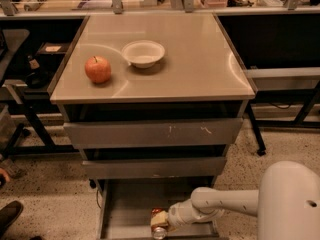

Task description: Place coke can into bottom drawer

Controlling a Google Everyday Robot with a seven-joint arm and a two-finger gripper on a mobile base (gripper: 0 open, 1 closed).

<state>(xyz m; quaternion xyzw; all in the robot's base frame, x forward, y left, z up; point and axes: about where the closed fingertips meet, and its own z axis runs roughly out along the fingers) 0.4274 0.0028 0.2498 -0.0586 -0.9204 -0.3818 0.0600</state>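
Note:
The bottom drawer [127, 204] of the grey cabinet is pulled open, and its flat grey floor shows. My white arm reaches in from the lower right. My gripper [161, 220] is shut on the coke can [158, 228], a small red can with a silver end facing the camera. The can is held low over the drawer floor near its front middle. I cannot tell if it touches the floor.
On the cabinet top [200, 59] sit a red-orange apple [98, 69] and a white bowl [143, 53]. The top drawer front [155, 133] and middle drawer front [155, 167] are shut. Dark shelving stands on both sides. A shoe [9, 215] is on the floor at lower left.

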